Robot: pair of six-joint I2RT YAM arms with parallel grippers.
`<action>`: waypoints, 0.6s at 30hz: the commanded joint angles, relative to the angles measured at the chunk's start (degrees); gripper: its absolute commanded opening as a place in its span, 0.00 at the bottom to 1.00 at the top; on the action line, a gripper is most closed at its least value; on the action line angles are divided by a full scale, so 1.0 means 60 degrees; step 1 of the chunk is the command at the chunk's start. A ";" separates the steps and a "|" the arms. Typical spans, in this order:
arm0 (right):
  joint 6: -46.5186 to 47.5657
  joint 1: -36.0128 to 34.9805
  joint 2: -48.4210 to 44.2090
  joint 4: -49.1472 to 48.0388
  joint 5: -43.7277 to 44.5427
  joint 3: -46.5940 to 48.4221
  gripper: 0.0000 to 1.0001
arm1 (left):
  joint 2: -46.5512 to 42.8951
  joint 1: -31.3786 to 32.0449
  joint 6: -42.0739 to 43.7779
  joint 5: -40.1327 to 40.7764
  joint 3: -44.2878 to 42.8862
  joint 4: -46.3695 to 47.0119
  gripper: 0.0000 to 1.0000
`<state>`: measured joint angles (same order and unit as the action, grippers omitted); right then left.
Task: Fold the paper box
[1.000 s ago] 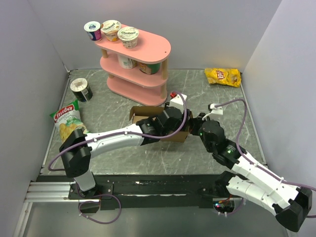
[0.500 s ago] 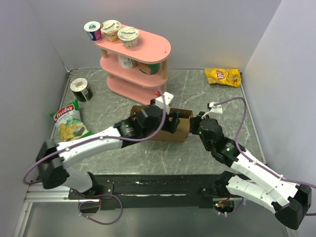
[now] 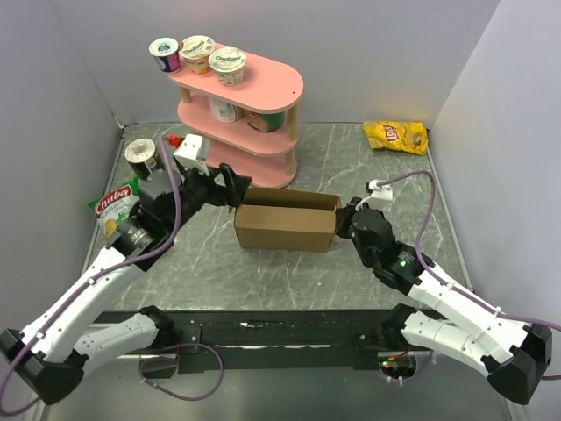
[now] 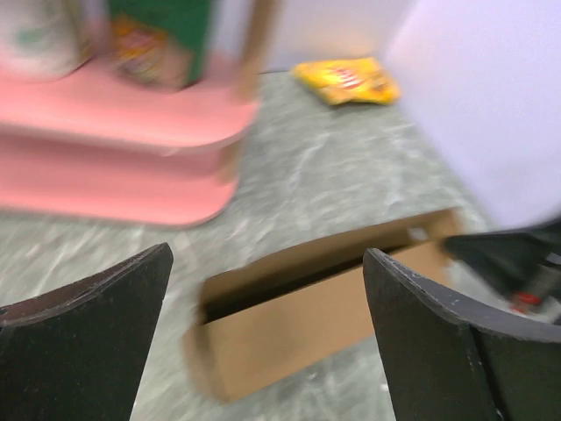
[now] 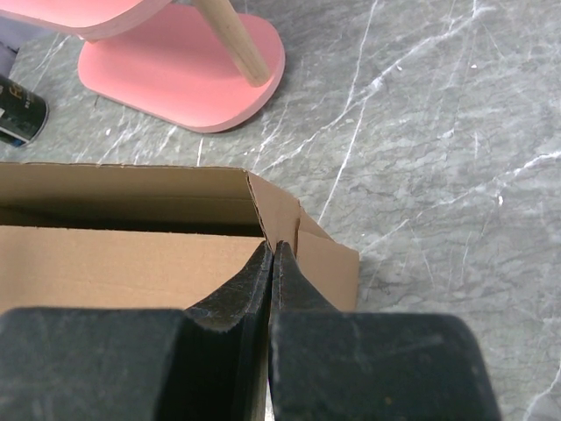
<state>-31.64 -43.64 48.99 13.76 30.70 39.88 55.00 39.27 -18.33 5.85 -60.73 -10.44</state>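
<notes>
The paper box (image 3: pixel 285 228) is a brown cardboard tray with its walls raised and its top open. It stands mid-table in front of the pink shelf. My left gripper (image 3: pixel 235 191) hovers just off the box's left end, open and empty, and its wrist view looks down on the box (image 4: pixel 324 307) between wide-apart fingers (image 4: pixel 88 333). My right gripper (image 3: pixel 337 224) is at the box's right end. In its wrist view the gripper (image 5: pixel 273 246) is pressed shut on the top edge of the box's end wall (image 5: pixel 263 206).
A pink three-tier shelf (image 3: pixel 254 88) with yogurt cups stands behind the box. A dark can (image 3: pixel 143 158) and a green chip bag (image 3: pixel 118 210) lie at the left. A yellow chip bag (image 3: pixel 396 136) lies at the back right. Grey walls close in both sides.
My left arm has drawn back from over the box to the left, and its gripper has opened wide. The box now stands uncovered. The right arm has stayed put.
</notes>
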 commanded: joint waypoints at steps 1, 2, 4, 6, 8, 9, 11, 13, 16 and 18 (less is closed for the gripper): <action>0.0087 -0.0139 0.0433 0.2189 -0.0268 -0.0201 0.00 | 0.0427 -0.1255 -0.0387 -0.1091 0.0277 -0.1467 0.96; 0.0116 -0.0154 0.0448 0.2189 -0.0253 -0.0172 0.00 | 0.0529 -0.1474 -0.0417 -0.1179 0.0336 -0.1527 0.98; 0.0131 -0.0154 0.0448 0.2218 -0.0239 -0.0157 0.00 | 0.0545 -0.1695 -0.0548 -0.1485 0.0570 -0.1498 0.99; 0.0131 -0.0168 0.0448 0.2204 -0.0238 -0.0143 0.00 | 0.0530 -0.1886 -0.0651 -0.1881 0.0775 -0.1309 0.94; 0.0131 -0.0168 0.0477 0.2204 -0.0253 -0.0128 0.00 | 0.0617 -0.1901 -0.0695 -0.1883 0.0805 -0.1278 0.86; 0.0117 -0.0154 0.0521 0.2189 -0.0282 -0.0113 0.00 | 0.0676 -0.1915 -0.0681 -0.1854 0.0820 -0.1278 0.83; 0.0102 -0.0154 0.0594 0.2175 -0.0297 -0.0113 0.00 | 0.0866 -0.1915 -0.0666 -0.1722 0.0805 -0.1336 0.72; 0.0117 -0.0154 0.0653 0.2117 -0.0341 -0.0098 0.00 | 0.0984 -0.1915 -0.0564 -0.1634 0.0747 -0.1410 0.60; 0.0117 -0.0169 0.0740 0.2116 -0.0370 -0.0084 0.00 | 0.1072 -0.1915 -0.0491 -0.1633 0.0805 -0.1294 0.52; 0.0117 -0.0154 0.0814 0.2087 -0.0370 -0.0055 0.00 | 0.1145 -0.1915 -0.0476 -0.1648 0.0878 -0.1220 0.50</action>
<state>-31.44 -43.77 50.72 14.35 31.11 41.19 61.39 28.03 -21.69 -3.20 -54.94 -19.62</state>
